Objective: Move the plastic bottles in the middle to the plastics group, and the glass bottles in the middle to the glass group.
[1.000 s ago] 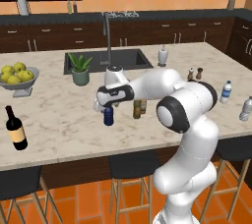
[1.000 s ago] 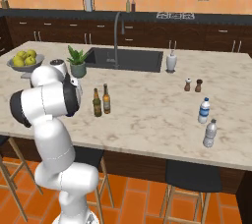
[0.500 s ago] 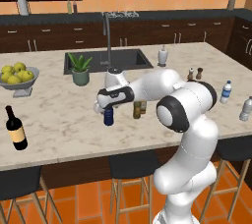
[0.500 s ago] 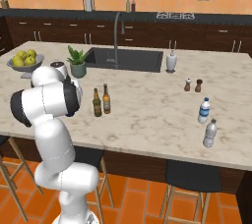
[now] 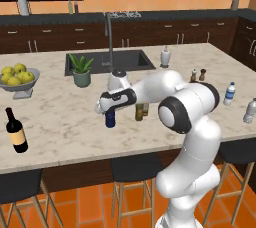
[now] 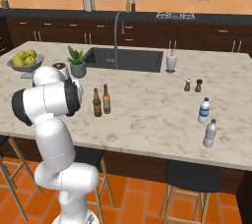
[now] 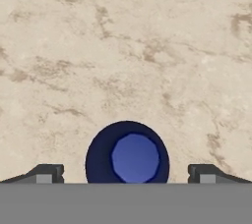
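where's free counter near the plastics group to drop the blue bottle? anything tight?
Bare marble lies between the salt and pepper shakers and the clear water bottle, and left of the pale bottle toward the two slim glass bottles. It is tight around the dark blue bottle: the gripper sits over it, with the slim bottles just beside.

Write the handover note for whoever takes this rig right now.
Gripper: open, above the blue bottle, one fingertip on either side, not gripping.
Blue bottle stands mid-counter, left of the green bottle and brown bottle.
Plastics group: water bottle and pale bottle at the right end.
Glass group: wine bottle at the left end.
Done: nothing sorted.
Left: grasp the blue bottle, carry it right; then both slim bottles to the wine bottle.
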